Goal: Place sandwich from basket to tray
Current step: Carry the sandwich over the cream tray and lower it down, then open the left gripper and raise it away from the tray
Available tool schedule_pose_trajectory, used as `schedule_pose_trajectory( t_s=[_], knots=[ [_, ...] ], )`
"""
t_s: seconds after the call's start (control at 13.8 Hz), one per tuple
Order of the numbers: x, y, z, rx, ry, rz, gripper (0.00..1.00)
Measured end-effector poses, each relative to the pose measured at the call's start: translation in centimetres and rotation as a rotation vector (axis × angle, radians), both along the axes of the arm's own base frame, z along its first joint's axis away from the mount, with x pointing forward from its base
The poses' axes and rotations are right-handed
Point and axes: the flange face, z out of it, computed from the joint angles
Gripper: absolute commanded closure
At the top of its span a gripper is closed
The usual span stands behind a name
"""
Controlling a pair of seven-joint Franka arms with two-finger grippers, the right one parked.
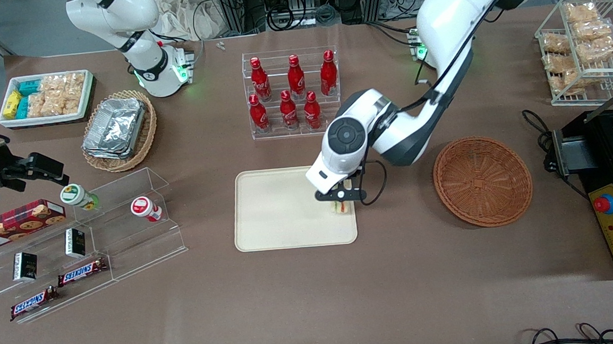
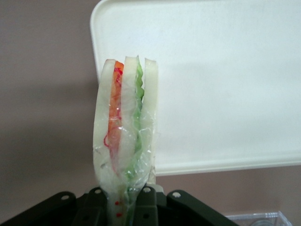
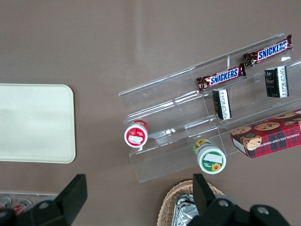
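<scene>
Here the tray (image 1: pixel 282 210) lies flat at mid-table, in front of the bottle rack (image 1: pixel 291 96), its pale floor bare where it shows. Over its edge toward the working arm's end hangs the gripper (image 1: pixel 341 197), pinching the sandwich (image 1: pixel 342 207) by its narrow end so the wedge points down at the tray. The wrist view makes the hold plain: the fingers (image 2: pixel 143 207) press on the wrapped tip, and the bread with its orange, red and green layers stands out from them over the tray's corner (image 2: pixel 101 19). Held this way a narrow edge can come down first. Whether the sandwich already touches the tray is hard to say. It sits near the rim, so I judge a release here would land it inside, though only just. Farther toward the working arm's end the basket (image 1: pixel 482 181) rests with nothing in it, well apart from the tray. Carrying seems done; what remains is lowering and letting go.
</scene>
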Motion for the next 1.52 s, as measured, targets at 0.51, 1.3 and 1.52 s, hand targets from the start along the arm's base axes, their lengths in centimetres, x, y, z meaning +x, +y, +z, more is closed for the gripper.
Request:
schedule_pose_trajectory(
  t_s=[0.51,1.3,1.52],
  knots=[
    [0.1,-1.2,-6.9,0.043,-0.047,0.055,0.0],
    [3.1,2.8,8.7,0.088,-0.167,0.168,0.0],
    [4.0,9.2,16.3,0.064,-0.101,0.149,0.0]
  ],
)
